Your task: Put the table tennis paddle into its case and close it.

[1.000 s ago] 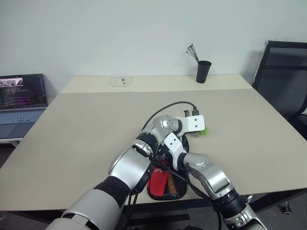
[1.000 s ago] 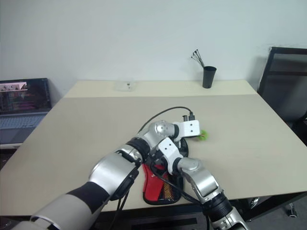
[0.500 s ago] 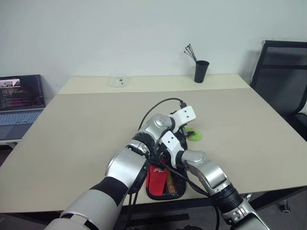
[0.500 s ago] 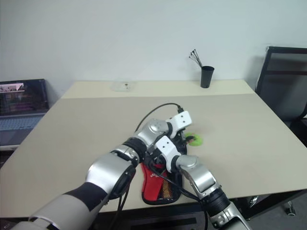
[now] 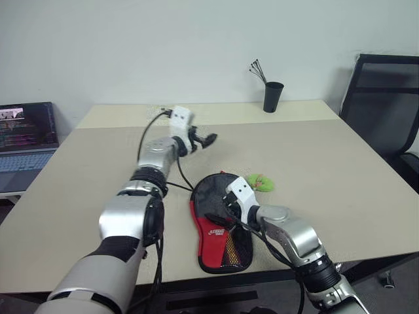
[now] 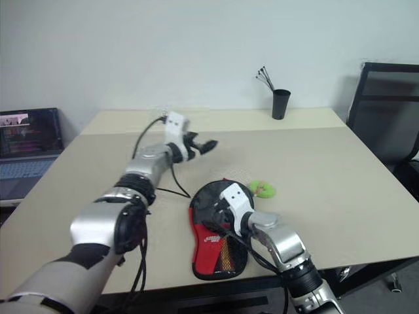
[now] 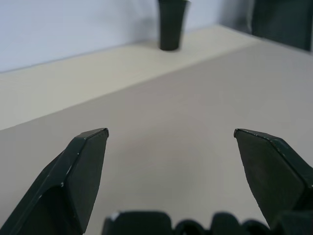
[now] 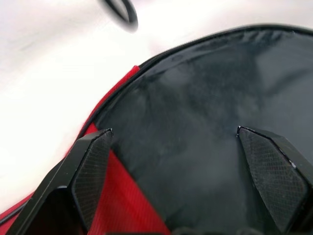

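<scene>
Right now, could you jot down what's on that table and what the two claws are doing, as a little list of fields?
case: black and red, lying flat on the table near its front edge
green ball: beside the round end of the case
paddle: not visible, so I cannot tell whether it is in the case
left claw: open, empty, raised above the table
right claw: open, just over the case's black part
black cup: at the far edge, thin sticks in it
table: beige
laptop: off to the left
</scene>
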Controlling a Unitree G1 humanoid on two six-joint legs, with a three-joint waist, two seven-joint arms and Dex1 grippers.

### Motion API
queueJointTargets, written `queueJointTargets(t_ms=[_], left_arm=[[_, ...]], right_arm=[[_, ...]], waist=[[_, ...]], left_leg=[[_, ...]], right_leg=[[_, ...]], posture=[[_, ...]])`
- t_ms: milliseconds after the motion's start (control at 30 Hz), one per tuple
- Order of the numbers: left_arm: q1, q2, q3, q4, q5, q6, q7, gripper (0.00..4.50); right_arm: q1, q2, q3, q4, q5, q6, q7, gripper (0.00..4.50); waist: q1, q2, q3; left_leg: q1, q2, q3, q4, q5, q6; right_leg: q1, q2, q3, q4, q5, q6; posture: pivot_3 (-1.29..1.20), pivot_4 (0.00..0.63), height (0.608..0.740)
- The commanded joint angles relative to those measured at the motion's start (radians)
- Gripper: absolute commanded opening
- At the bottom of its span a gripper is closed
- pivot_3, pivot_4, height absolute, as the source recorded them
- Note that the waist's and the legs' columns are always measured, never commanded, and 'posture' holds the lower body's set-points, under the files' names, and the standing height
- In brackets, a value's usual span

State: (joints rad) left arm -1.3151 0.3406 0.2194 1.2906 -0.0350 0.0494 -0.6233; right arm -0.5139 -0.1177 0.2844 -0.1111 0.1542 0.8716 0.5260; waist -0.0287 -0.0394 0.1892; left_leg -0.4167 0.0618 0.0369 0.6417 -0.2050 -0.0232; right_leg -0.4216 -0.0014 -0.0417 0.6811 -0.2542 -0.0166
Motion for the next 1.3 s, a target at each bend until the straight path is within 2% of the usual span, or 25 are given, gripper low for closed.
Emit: queueJointTargets(t_ms=[33, 133, 300, 400, 467, 667, 800, 933, 1067, 1300], left_arm=[[0.042, 0.024, 0.026, -0.108, -0.072, 0.097, -0.090, 4.48], [0.162, 0.030, -0.006, -0.325, -0.148, 0.254, -0.289, 4.48], [0.387, 0.028, -0.081, -0.740, -0.218, 0.418, -0.365, 4.48], [0.473, 0.053, -0.157, -0.888, -0.236, 0.482, -0.438, 4.48], [0.515, 0.078, -0.229, -0.930, -0.206, 0.445, -0.494, 4.48], [0.544, 0.123, -0.375, -0.899, -0.129, 0.275, -0.607, 4.48], [0.565, 0.135, -0.417, -0.849, -0.101, 0.179, -0.656, 4.48], [0.597, 0.123, -0.421, -0.782, -0.087, 0.136, -0.651, 4.48], [0.591, 0.084, -0.399, -0.702, -0.103, 0.127, -0.633, 4.48], [0.569, 0.034, -0.372, -0.656, -0.121, 0.128, -0.626, 4.48]], right_arm=[[0.001, -0.015, -0.066, -0.135, 0.074, 0.088, 0.007, 4.50], [-0.003, -0.066, -0.117, -0.233, 0.118, 0.161, 0.013, 4.50], [0.020, -0.232, -0.167, -0.392, 0.178, 0.242, 0.057, 4.50], [0.037, -0.351, -0.178, -0.437, 0.191, 0.235, 0.096, 4.50], [0.043, -0.414, -0.200, -0.438, 0.199, 0.218, 0.115, 4.50], [0.050, -0.480, -0.225, -0.395, 0.187, 0.142, 0.113, 4.50], [0.069, -0.499, -0.228, -0.373, 0.160, 0.063, 0.100, 4.50], [0.084, -0.554, -0.196, -0.313, 0.113, -0.047, 0.131, 4.50], [0.038, -0.598, -0.120, -0.177, 0.000, -0.191, 0.138, 4.50], [-0.092, -0.547, -0.006, 0.134, -0.148, -0.450, 0.167, 4.50]], waist=[[0.000, 0.000, 0.000], [0.001, 0.000, 0.000], [0.002, 0.001, 0.001], [0.003, 0.001, 0.001], [0.003, 0.001, 0.001], [0.002, 0.001, 0.001], [0.002, 0.001, 0.001], [0.003, 0.001, 0.001], [0.004, 0.001, 0.001], [0.008, 0.001, 0.001]], left_leg=[[0.000, 0.000, 0.000, 0.000, 0.000, 0.000], [-0.001, 0.000, 0.000, 0.000, 0.000, 0.000], [-0.001, 0.001, 0.000, 0.000, -0.001, -0.002], [-0.001, 0.000, 0.000, 0.000, -0.001, -0.002], [0.000, 0.000, 0.000, 0.001, -0.001, -0.002], [0.001, 0.001, 0.000, 0.000, -0.001, -0.002], [0.000, 0.001, 0.000, 0.000, -0.001, -0.001], [0.000, 0.000, 0.002, 0.000, -0.001, -0.001], [0.000, -0.001, 0.002, 0.001, -0.001, -0.001], [0.001, -0.001, 0.002, 0.002, -0.001, -0.001]], right_leg=[[0.000, 0.000, 0.000, 0.000, 0.000, 0.000], [0.000, 0.000, 0.000, 0.000, 0.000, 0.000], [-0.001, -0.002, 0.002, -0.001, 0.000, 0.000], [0.000, -0.002, 0.002, -0.001, 0.000, 0.000], [0.000, -0.002, 0.001, -0.001, 0.000, 0.000], [0.000, -0.001, 0.002, 0.000, 0.000, 0.000], [0.000, 0.000, 0.002, -0.001, 0.000, -0.001], [0.000, 0.000, 0.002, -0.001, 0.000, 0.000], [0.001, 0.000, 0.002, -0.001, 0.000, 0.000], [0.001, 0.000, 0.002, -0.001, 0.001, 0.001]], posture=[[0.00, 0.150, 0.740], [0.00, 0.150, 0.740], [0.00, 0.150, 0.740], [0.00, 0.150, 0.740], [0.00, 0.150, 0.740], [0.00, 0.150, 0.740], [0.00, 0.150, 0.740], [0.00, 0.150, 0.740], [0.00, 0.150, 0.740], [0.00, 0.150, 0.740]])
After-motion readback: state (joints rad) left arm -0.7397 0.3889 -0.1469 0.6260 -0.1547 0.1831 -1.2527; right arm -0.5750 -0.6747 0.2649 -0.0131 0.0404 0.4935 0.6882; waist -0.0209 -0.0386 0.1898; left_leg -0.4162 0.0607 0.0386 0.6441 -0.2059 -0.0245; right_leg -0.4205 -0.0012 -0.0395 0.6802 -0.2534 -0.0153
